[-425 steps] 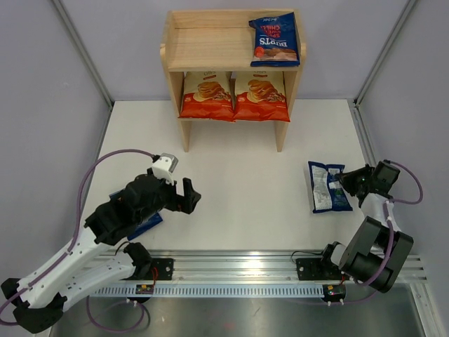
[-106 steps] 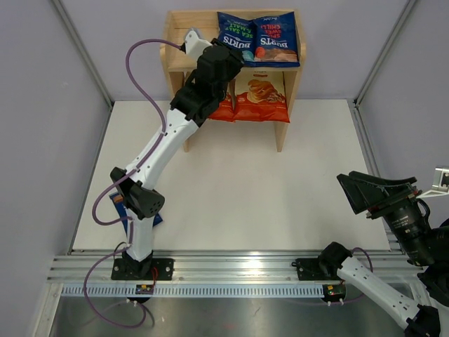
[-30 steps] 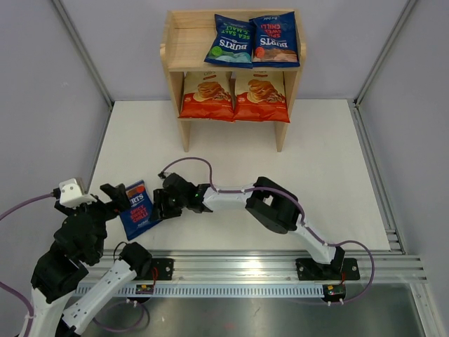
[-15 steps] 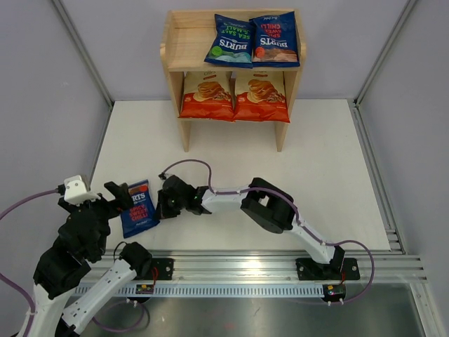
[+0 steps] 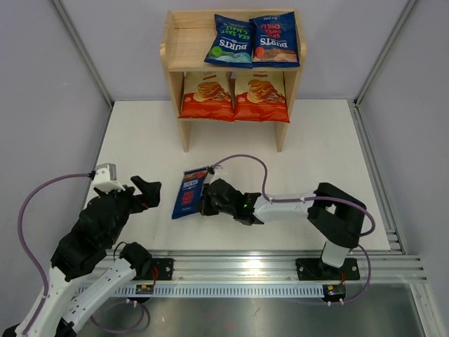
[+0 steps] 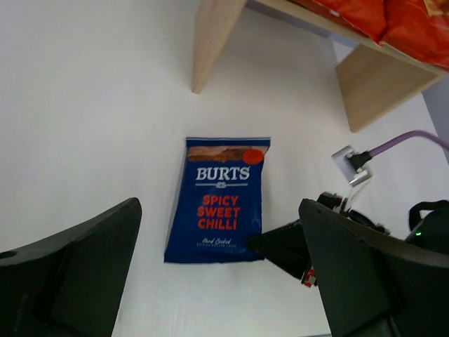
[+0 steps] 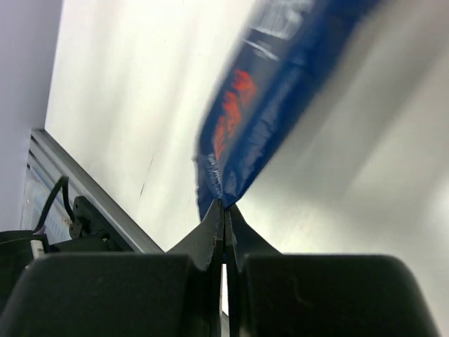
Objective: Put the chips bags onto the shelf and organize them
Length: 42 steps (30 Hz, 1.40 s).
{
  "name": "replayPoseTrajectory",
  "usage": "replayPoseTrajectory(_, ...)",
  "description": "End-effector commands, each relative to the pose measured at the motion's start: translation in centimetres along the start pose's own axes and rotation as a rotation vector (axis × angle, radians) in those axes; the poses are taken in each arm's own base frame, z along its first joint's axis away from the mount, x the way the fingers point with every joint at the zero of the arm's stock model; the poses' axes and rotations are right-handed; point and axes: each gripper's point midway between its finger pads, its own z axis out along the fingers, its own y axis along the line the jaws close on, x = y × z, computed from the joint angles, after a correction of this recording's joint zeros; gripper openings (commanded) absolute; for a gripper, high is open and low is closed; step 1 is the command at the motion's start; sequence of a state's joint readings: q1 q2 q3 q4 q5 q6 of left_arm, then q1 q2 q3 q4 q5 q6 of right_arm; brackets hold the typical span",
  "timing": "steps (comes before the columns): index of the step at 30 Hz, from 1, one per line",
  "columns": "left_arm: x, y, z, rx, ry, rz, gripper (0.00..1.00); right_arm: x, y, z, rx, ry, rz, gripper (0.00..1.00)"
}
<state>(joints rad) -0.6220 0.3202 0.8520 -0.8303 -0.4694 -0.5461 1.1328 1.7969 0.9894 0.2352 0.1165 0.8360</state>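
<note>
The wooden shelf [image 5: 175,42] stands at the back. Its top tier holds a teal Burts bag [image 5: 229,41] and a red-labelled Burts bag [image 5: 275,40]. Its lower tier holds two Cassava Chips bags [image 5: 207,95] [image 5: 261,96]. The third Burts bag [image 5: 189,193], "Spicy Sweet Chilli", is near the front of the table. My right gripper [image 5: 206,203] is shut on its bottom edge [image 7: 223,200]. My left gripper [image 5: 140,193] is open and empty, left of the bag. In the left wrist view the bag [image 6: 219,200] lies between the spread fingers [image 6: 70,281].
The shelf's front legs [image 6: 214,35] stand on the white table [image 5: 316,140] beyond the bag. The right arm [image 5: 295,203] stretches low across the table's front from its base at the right. Grey walls close in both sides, and a metal rail [image 5: 238,270] runs along the near edge.
The right gripper has pulled the Spicy Sweet Chilli bag to the right and a little farther back, away from the left gripper. The left arm has shifted up and right.
</note>
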Motion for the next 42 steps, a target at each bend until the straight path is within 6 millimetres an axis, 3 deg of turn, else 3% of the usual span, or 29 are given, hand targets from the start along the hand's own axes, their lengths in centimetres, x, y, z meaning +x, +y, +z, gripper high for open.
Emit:
replayPoseTrajectory(1,1.4,-4.7,1.5,0.171,0.072,-0.147,0.99,-5.8,0.3,-4.6,0.026,-0.204,-0.045,0.0)
replayPoseTrajectory(2,2.4,-5.2,2.0,0.177,0.116,-0.176,0.99,-5.8,-0.9,-5.5,0.066,-0.216,-0.051,0.0)
replayPoseTrajectory(7,6.7,-7.2,4.4,0.18,0.257,-0.432,0.99,-9.3,-0.5,-10.7,0.06,-0.356,-0.017,0.0)
replayPoseTrajectory(9,7.6,-8.9,5.0,0.24,0.295,-0.524,0.99,-9.8,-1.1,-11.7,0.083,-0.388,-0.004,0.0)
replayPoseTrajectory(10,9.0,-9.1,5.5,0.236,0.332,-0.6,0.99,-10.4,-0.7,-12.7,0.067,-0.413,0.011,0.0)
replayPoseTrajectory(14,10.3,-10.9,6.6,0.263,0.411,-0.84,0.99,-11.5,-0.9,-14.6,0.054,-0.479,0.041,0.0)
replayPoseTrajectory(19,9.4,-12.6,7.6,0.247,0.45,-1.029,0.99,-12.4,-1.0,-16.6,0.023,-0.552,0.079,0.0)
replayPoseTrajectory(25,8.7,-14.6,8.7,0.267,0.487,-1.211,0.99,-12.7,-0.3,-17.2,-0.029,-0.572,0.079,0.0)
replayPoseTrajectory(29,10.4,-17.2,8.9,0.28,0.603,-1.242,0.99,-13.1,0.3,-17.5,-0.072,-0.602,0.076,0.0)
replayPoseTrajectory(30,10.0,-18.0,8.9,0.304,0.614,-1.26,0.99,-13.1,0.4,-17.6,-0.082,-0.605,0.065,0.0)
replayPoseTrajectory(36,10.3,-19.4,9.4,0.318,0.635,-1.263,0.99,-12.6,2.0,-17.5,-0.179,-0.586,0.033,0.0)
replayPoseTrajectory(39,9.8,-19.1,9.8,0.315,0.596,-1.273,0.9,-11.8,2.7,-17.8,-0.254,-0.572,0.038,0.0)
replayPoseTrajectory(42,10.0,-18.8,10.2,0.31,0.574,-1.28,0.7,-11.3,3.3,-18.0,-0.31,-0.565,0.033,0.0)
